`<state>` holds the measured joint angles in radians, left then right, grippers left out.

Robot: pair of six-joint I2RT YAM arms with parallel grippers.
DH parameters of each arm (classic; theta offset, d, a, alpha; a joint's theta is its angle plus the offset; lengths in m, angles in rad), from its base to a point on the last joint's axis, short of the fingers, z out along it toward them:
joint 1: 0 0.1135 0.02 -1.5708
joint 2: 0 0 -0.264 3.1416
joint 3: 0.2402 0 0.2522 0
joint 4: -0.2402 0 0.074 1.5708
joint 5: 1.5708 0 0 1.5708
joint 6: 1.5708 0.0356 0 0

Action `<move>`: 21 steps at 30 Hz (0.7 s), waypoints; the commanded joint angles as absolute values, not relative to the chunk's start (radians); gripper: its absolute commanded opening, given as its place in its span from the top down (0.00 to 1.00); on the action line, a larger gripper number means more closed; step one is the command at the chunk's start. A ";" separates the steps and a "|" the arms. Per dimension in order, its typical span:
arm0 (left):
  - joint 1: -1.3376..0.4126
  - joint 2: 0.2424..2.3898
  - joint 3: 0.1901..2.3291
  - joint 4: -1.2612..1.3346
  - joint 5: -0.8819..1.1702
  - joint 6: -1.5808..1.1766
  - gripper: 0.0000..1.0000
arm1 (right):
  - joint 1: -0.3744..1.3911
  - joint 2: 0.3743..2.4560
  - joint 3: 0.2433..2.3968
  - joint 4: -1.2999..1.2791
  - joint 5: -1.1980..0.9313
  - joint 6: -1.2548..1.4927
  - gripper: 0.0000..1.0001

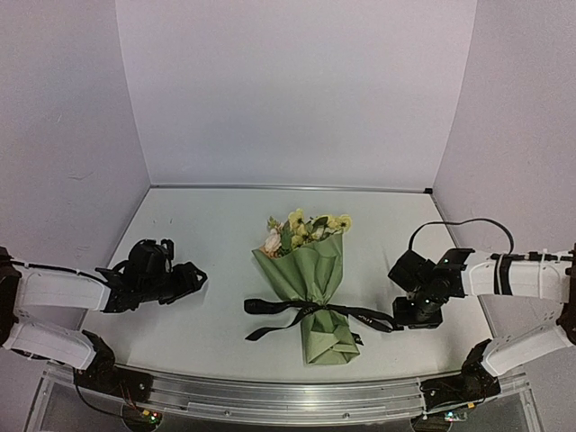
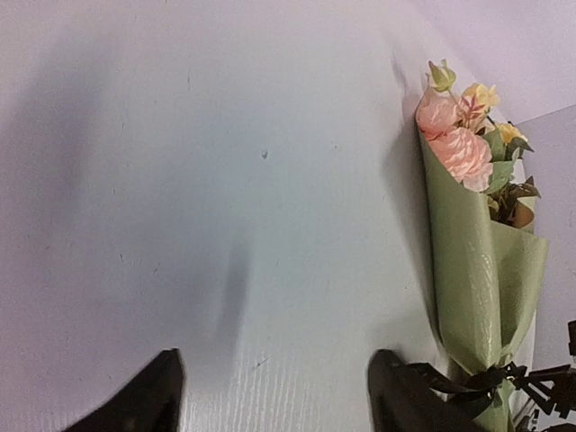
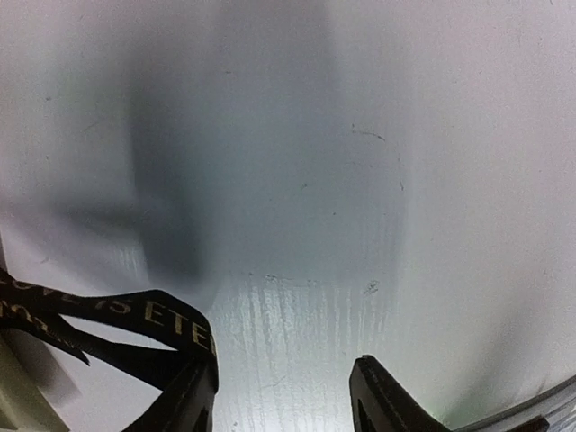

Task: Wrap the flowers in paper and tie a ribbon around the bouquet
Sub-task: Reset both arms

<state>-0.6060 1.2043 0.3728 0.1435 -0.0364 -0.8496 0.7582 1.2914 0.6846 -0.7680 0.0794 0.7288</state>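
The bouquet lies in the middle of the table: olive-green paper [image 1: 310,279] wrapped as a cone, with yellow and pink flowers [image 1: 301,232] poking out of its far, wide end. A black ribbon [image 1: 310,310] is tied round the narrow part, its tails spread left and right. My left gripper [image 1: 198,274] is open, well left of the bouquet. In its wrist view the fingers [image 2: 144,400] frame bare table, with the paper [image 2: 468,261], flowers [image 2: 454,144] and ribbon [image 2: 481,378] at right. My right gripper [image 1: 402,315] is open at the ribbon's right tail. The lettered ribbon [image 3: 135,310] drapes against the outside of the left finger [image 3: 189,400].
White walls close in the table at the back and on both sides. An aluminium rail [image 1: 288,396] runs along the near edge between the arm bases. A black cable [image 1: 459,223] loops above the right arm.
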 commanded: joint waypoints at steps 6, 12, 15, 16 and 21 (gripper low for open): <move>-0.608 1.071 0.499 -0.009 -0.077 -0.760 0.00 | 0.792 1.216 0.753 -0.877 0.103 0.724 0.02; -0.615 1.034 0.571 -0.075 -0.045 -0.697 0.00 | 0.842 1.165 0.748 -0.904 0.136 0.735 0.02; -0.618 1.032 0.590 -0.081 -0.034 -0.683 0.00 | 0.905 1.189 0.738 -0.875 0.148 0.758 0.02; -0.619 1.031 0.594 -0.079 -0.029 -0.682 0.00 | 0.928 1.208 0.742 -0.868 0.154 0.766 0.02; -0.623 1.050 0.613 -0.072 -0.009 -0.674 0.00 | 0.997 1.297 0.746 -0.794 0.189 0.824 0.02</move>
<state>-0.6165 1.0489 0.5614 -0.0647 -0.0315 -0.7051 0.9571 1.2427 0.7292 -0.8574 0.1288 0.7629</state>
